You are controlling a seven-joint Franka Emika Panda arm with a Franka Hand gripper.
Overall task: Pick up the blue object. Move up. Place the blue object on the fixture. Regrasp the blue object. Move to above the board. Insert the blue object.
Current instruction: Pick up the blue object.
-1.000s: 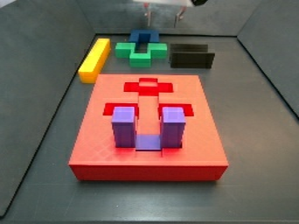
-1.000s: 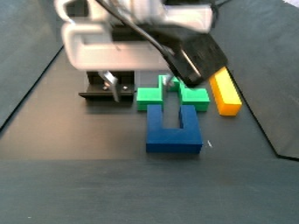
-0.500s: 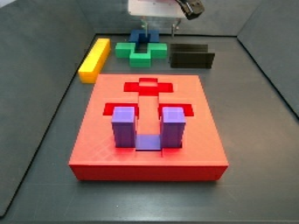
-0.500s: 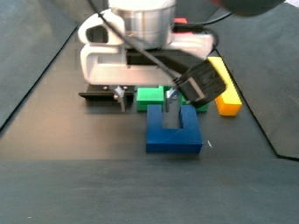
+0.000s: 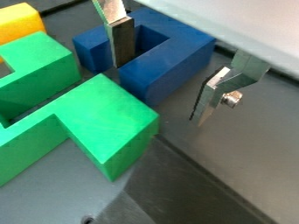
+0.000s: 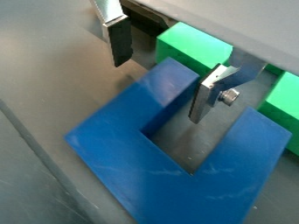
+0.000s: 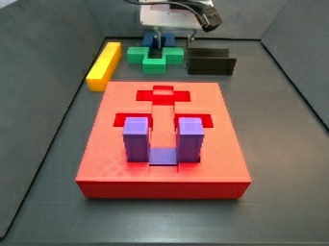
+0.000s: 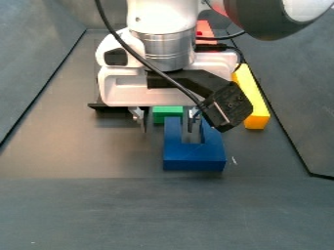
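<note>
The blue object (image 8: 194,154) lies flat on the dark floor against a green block (image 7: 161,60). It also shows in both wrist views (image 5: 158,66) (image 6: 176,157) and, partly hidden by the arm, in both side views (image 7: 157,42). My gripper (image 8: 167,121) is low over it and open. One finger (image 5: 117,39) is down in the block's slot and the other finger (image 5: 219,92) is outside, so the jaws straddle one prong (image 6: 162,92) with gaps on both sides. The fixture (image 7: 211,63) stands beside the green block. The red board (image 7: 161,168) lies nearer the front.
A violet-purple U-shaped block (image 7: 161,139) stands in the board's slot. A yellow bar (image 7: 104,64) lies beyond the green block, also seen in a side view (image 8: 252,104). Dark walls enclose the floor.
My gripper has come down from above onto the blue object; its fingers now reach around one prong. The blocks have not moved.
</note>
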